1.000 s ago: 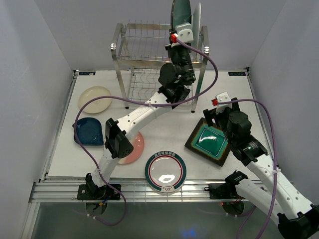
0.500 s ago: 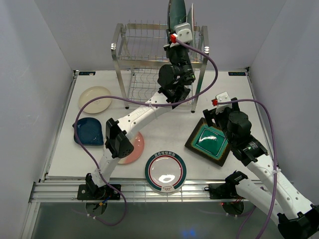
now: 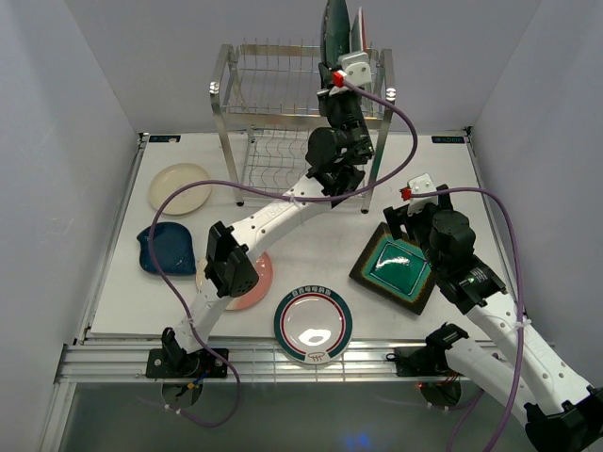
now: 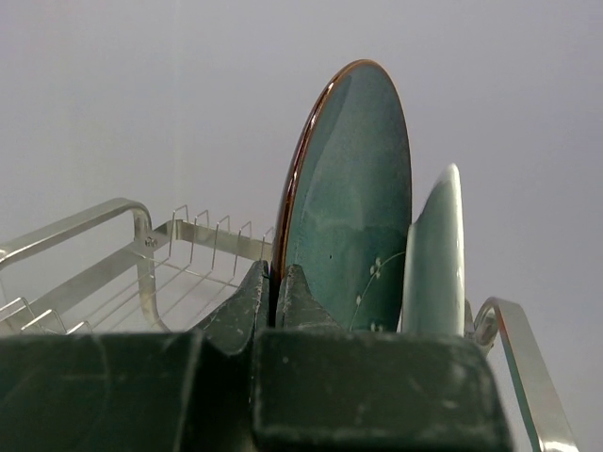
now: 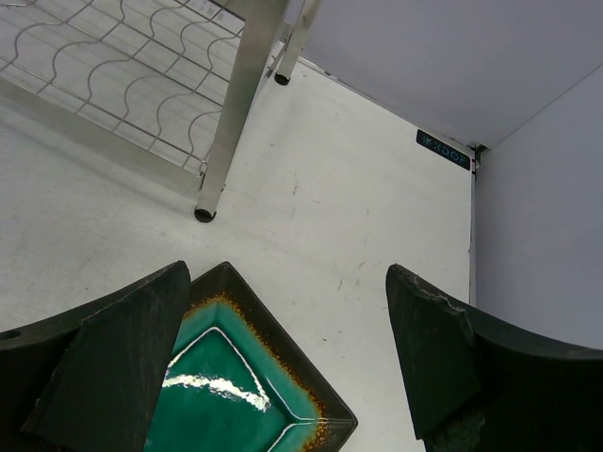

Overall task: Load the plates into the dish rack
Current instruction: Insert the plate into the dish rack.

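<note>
Nearest the arm bases, a white rimmed plate [image 3: 313, 328] lies flat on the table [image 3: 330, 247], a pink plate [image 3: 256, 281] just to its left, partly under the left arm. To the right, the right gripper [image 5: 283, 367] hangs wide open and empty over the square green plate [image 3: 400, 268]. Farther left lie a blue plate [image 3: 168, 248] and, beyond it, a cream plate [image 3: 179, 186]. At the back, the left gripper [image 4: 275, 292] is clamped tight on the rim of an upright teal plate [image 4: 349, 198] at the right end of the rack's [image 3: 283, 104] top tier, just beside a second plate [image 4: 435, 254] standing there; whether the teal one sits in a slot cannot be told.
</note>
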Controlling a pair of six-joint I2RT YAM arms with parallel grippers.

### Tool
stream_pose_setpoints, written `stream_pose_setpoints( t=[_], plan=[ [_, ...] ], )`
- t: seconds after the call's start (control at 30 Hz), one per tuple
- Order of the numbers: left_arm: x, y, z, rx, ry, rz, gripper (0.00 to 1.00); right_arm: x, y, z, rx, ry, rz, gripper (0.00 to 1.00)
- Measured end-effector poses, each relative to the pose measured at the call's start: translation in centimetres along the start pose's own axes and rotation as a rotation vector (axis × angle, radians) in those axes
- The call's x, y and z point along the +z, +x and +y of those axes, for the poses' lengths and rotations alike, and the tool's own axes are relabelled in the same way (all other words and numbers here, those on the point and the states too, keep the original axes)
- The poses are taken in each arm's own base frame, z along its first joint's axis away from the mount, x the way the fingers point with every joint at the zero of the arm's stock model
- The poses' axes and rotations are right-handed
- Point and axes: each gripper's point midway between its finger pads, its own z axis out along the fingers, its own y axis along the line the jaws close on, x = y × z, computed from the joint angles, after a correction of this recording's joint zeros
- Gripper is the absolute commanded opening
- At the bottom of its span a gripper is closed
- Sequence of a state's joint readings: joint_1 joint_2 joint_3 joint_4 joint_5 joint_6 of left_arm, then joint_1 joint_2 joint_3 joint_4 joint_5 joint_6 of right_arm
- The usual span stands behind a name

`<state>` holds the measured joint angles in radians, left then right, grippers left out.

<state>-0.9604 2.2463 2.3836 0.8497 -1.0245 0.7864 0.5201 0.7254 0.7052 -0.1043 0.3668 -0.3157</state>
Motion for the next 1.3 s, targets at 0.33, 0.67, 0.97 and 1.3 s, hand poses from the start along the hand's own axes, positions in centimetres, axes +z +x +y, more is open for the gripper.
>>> stream_pose_setpoints(
  t=[0.33, 0.67, 0.97, 1.3],
  plan=[
    [-0.4, 2.1, -1.0, 0.052, 0.014, 0.012, 0.00, 0.0, 0.0, 0.0, 0.002, -0.002, -0.002, 0.90],
    [-0.5, 1.9, -0.8, 0.046, 0.007, 0.005, 0.00, -0.1, -0.2, 0.0, 0.003, -0.001, -0.007, 0.90],
    [-0.6, 2.0, -0.8, 0.041, 0.003, 0.001, 0.00, -0.1, -0.2, 0.0, 0.003, -0.001, -0.007, 0.90],
    [-1.0, 2.1, -1.0, 0.050, 0.008, -0.006, 0.13, -0.2, -0.3, -0.1, 0.005, 0.001, -0.012, 0.90]
  ],
)
